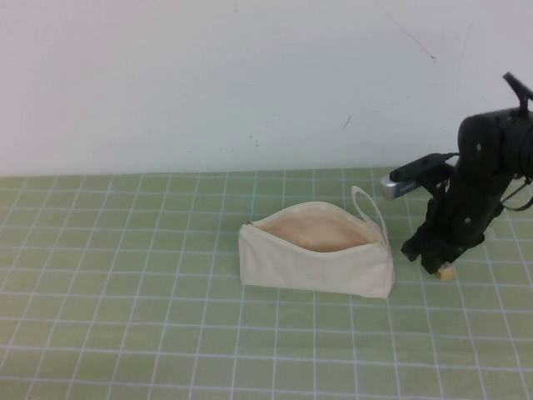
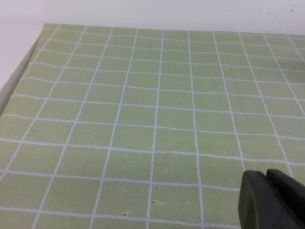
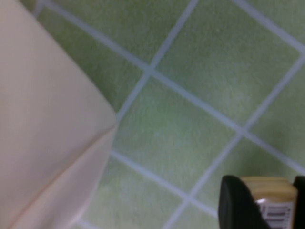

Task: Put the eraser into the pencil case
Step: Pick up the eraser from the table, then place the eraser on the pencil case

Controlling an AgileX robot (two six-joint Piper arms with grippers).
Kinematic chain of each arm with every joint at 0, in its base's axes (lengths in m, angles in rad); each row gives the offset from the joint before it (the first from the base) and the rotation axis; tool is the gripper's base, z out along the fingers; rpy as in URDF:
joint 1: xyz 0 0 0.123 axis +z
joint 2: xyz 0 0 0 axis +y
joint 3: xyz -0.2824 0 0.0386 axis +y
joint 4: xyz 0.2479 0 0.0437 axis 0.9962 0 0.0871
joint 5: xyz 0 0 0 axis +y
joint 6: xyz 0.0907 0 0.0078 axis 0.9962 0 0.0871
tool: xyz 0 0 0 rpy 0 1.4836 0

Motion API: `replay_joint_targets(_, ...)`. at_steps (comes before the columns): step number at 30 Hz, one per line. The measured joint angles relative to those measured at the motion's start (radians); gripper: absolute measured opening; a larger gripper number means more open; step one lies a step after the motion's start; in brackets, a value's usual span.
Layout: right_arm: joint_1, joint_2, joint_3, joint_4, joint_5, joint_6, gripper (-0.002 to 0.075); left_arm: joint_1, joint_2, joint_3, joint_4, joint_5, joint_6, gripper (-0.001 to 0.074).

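Observation:
The cream-white pencil case (image 1: 316,260) lies on the green grid mat at the middle, its zip open and tan lining showing, its loop strap at the right end. My right gripper (image 1: 439,265) is just right of the case's right end, low over the mat, shut on the small yellow eraser (image 1: 447,272). In the right wrist view the eraser (image 3: 270,196) with its barcode label sits between the black fingers (image 3: 236,205), and the case's cloth (image 3: 43,129) fills one side. My left gripper (image 2: 272,200) shows only in its wrist view, shut and empty above bare mat.
The green grid mat (image 1: 125,292) covers the table up to a white wall at the back. In the left wrist view the mat's edge (image 2: 19,71) meets a white surface.

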Motion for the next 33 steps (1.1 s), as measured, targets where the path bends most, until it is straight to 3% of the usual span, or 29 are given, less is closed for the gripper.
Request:
replay_joint_targets(8, 0.000, -0.177, -0.131, 0.005, 0.139, -0.004, 0.0206, 0.000, 0.000, 0.000, 0.000, 0.000, 0.000, -0.0003)
replay_joint_targets(13, 0.007, -0.323, -0.205, 0.151, 0.271, -0.120, 0.0205, 0.000, 0.000, 0.000, 0.000, 0.000, 0.000, -0.0003)
replay_joint_targets(17, 0.079, -0.354, -0.225, 0.177, 0.328, -0.161, 0.0205, 0.000, 0.000, 0.000, 0.000, 0.000, 0.000, -0.0003)
replay_joint_targets(25, 0.264, -0.262, -0.225, 0.145, 0.156, -0.191, 0.0205, 0.000, 0.000, 0.000, 0.000, 0.000, 0.000, -0.0003)
replay_joint_targets(33, 0.290, -0.144, -0.225, 0.128, 0.014, -0.160, 0.0205, 0.000, 0.000, 0.000, 0.000, 0.000, 0.000, -0.0003)
